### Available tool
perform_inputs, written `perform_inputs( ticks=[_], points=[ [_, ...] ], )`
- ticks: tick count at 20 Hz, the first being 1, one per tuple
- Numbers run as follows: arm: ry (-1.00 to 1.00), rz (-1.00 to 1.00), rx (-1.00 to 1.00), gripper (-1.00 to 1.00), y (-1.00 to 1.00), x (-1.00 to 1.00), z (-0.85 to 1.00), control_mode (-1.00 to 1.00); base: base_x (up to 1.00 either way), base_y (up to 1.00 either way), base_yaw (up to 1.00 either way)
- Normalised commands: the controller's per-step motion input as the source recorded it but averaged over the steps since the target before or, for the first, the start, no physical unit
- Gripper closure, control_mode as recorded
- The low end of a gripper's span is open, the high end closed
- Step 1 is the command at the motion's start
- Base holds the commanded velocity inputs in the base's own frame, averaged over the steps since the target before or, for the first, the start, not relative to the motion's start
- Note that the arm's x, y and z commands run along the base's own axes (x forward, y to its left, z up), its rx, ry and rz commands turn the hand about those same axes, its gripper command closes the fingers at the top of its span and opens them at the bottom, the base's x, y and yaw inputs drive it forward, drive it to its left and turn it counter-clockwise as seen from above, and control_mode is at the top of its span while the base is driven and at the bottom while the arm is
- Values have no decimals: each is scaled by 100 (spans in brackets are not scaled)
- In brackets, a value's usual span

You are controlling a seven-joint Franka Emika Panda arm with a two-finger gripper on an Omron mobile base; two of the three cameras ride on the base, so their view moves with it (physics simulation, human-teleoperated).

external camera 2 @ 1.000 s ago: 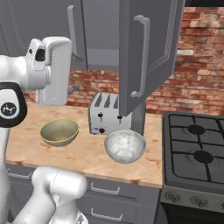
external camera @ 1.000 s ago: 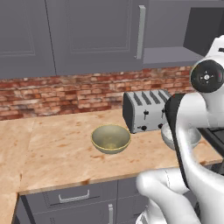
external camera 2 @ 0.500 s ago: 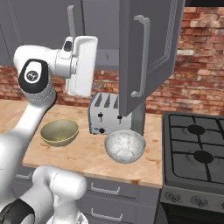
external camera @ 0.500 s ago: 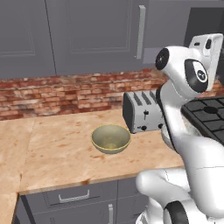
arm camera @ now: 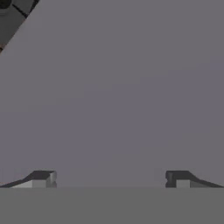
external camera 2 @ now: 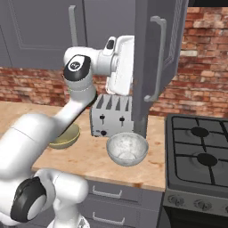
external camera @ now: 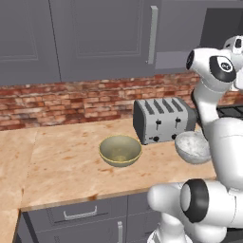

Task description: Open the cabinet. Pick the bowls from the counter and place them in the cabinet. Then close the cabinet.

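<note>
Open tool [arm camera: 109,179] faces the cabinet [arm camera: 131,87] door — fingertips in front of it.

Open cabinet door [external camera 2: 153,62] right before end effector [arm camera: 109,179], toaster [external camera 2: 111,118] below

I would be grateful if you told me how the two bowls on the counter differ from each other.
The olive-tan bowl is glossy and plain; the white bowl has grey marbling. The olive-tan bowl sits to the left of the toaster, towards its front, while the white bowl sits in front of the toaster's right end, below the open cabinet door. Both are round, upright, empty, of like size, and rest on the counter.
</note>
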Motion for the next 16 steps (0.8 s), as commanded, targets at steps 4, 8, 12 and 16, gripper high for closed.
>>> perform_inputs(
  ticks=[4,8,12,16],
  points=[
    [4,-15,-7,-100,-99,0,-1,-100,0,0,0],
    [0,-5,-2,-100,-65,0,-8,-100,0,0,0],
    [-8,0,3,-100,4,-7,0,-100,0,0,0],
    [-20,1,15,-100,39,-10,15,-100,0,0,0]
  ],
)
